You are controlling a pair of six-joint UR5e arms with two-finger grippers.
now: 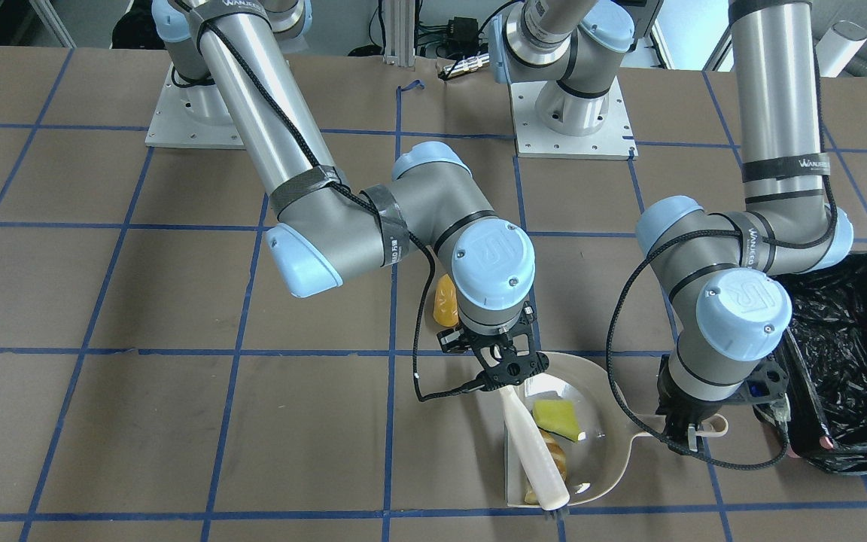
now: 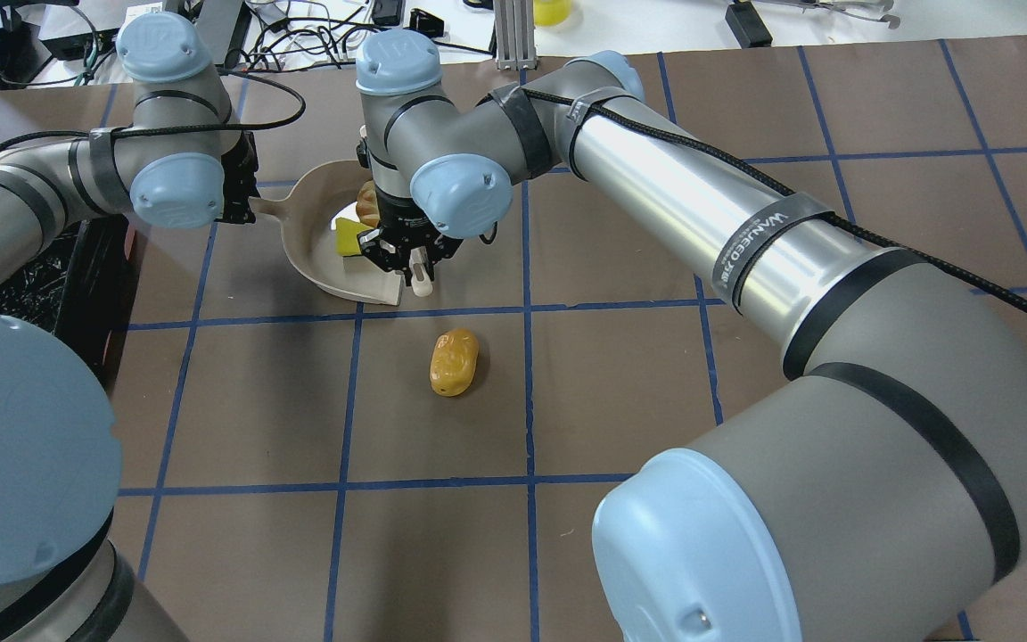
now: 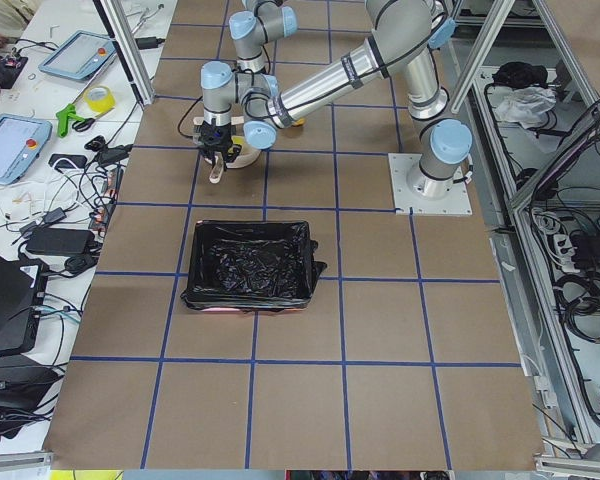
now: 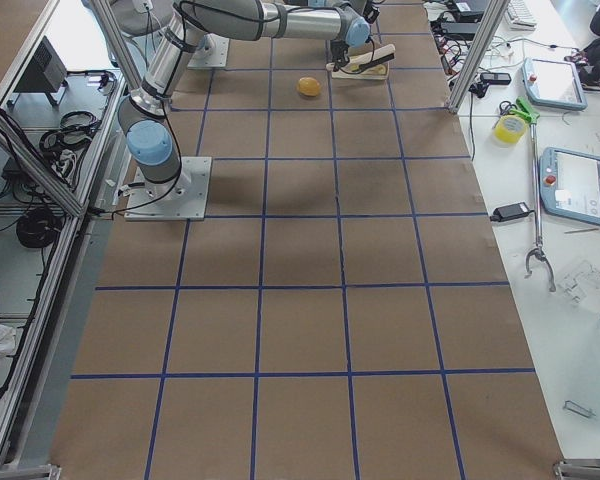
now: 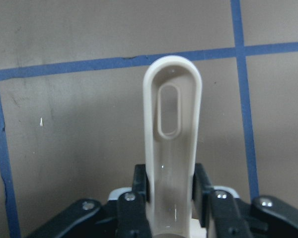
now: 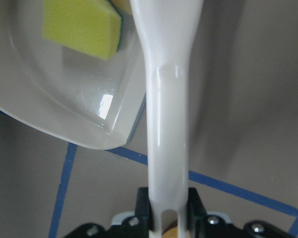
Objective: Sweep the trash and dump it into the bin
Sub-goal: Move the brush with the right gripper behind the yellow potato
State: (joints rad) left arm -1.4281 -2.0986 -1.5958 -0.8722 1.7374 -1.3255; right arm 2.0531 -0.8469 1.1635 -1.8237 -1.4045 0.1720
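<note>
My left gripper (image 1: 685, 430) is shut on the handle of the beige dustpan (image 1: 603, 452), which rests on the table; the handle shows in the left wrist view (image 5: 171, 124). My right gripper (image 1: 510, 370) is shut on the beige hand brush (image 1: 535, 455), which lies across the pan's mouth. The yellow sponge (image 1: 556, 418) lies inside the pan and also shows in the right wrist view (image 6: 82, 27). The tan croissant piece (image 1: 556, 459) lies in the pan, partly under the brush. The golden-brown lump (image 2: 454, 361) lies on the table outside the pan.
The bin (image 1: 847, 361), lined with a black bag, stands beside the left arm, a little beyond the dustpan's handle; it also shows in the exterior left view (image 3: 250, 262). Brown table paper carries a blue tape grid. Tools and tablets lie past the table's far edge.
</note>
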